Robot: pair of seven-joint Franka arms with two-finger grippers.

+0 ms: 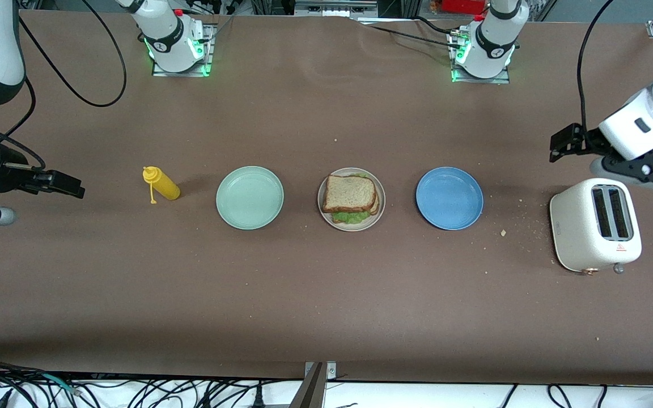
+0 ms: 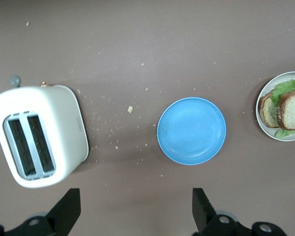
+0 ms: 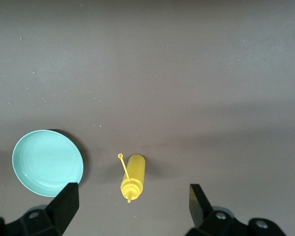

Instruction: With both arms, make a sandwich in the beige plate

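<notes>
Front view: sandwich (image 1: 351, 198) on beige plate (image 1: 379, 209), well apart from both jaws.

Brown matte table (image 1: 326, 294) filling nearly the whole front view, its surface evenly lit and showing soft shadows under whatever stands on it. Along the table's edge nearest the front camera — a pale floor strip (image 1: 428, 396) crossed by tangled black cables (image 1: 134, 391), with a grey metal bracket (image 1: 318, 385) fixed at that edge's middle. Fine pale crumbs (image 1: 522, 218) lie scattered on the table toward the left arm's end. At the table's edge farthest from the front camera — metal framing (image 1: 326, 7), only partly visible.
</notes>
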